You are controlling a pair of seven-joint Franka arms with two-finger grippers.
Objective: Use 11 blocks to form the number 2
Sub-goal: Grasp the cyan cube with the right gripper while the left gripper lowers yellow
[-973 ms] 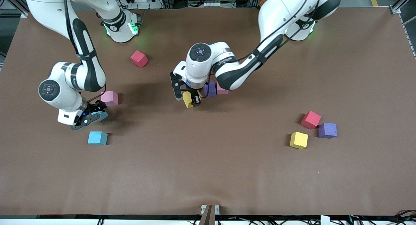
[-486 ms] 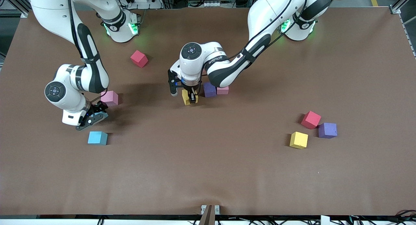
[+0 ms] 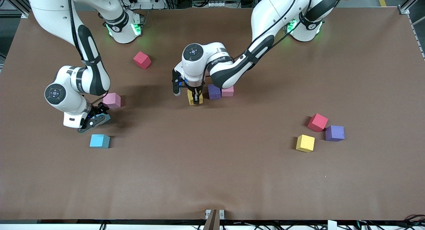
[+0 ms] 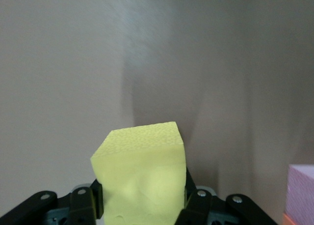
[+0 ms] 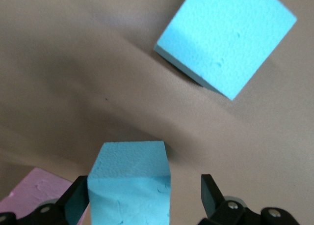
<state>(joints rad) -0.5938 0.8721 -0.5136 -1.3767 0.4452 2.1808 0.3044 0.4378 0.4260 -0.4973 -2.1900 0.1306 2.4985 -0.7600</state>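
My left gripper (image 3: pixel 196 99) is shut on a yellow block (image 3: pixel 191 98) (image 4: pixel 140 176), held low beside a purple block (image 3: pixel 214 91) (image 4: pixel 300 190) that touches a pink block (image 3: pixel 227 91). My right gripper (image 3: pixel 94 119) (image 5: pixel 142 188) is open and low over the table, with a light blue block (image 5: pixel 130 185) between its fingers. One finger touches that block and the other stands apart from it. A second light blue block (image 3: pixel 99 141) (image 5: pixel 225 38) lies nearer the front camera. Another pink block (image 3: pixel 112 100) (image 5: pixel 34 190) sits beside the right gripper.
A red block (image 3: pixel 142 59) lies near the right arm's base. Toward the left arm's end of the table, a red block (image 3: pixel 317 122), a purple block (image 3: pixel 334 133) and a yellow block (image 3: pixel 305 143) sit close together.
My left gripper has carried the yellow block closer to the purple block and turned it squarer to the row. The right arm has shifted only slightly.
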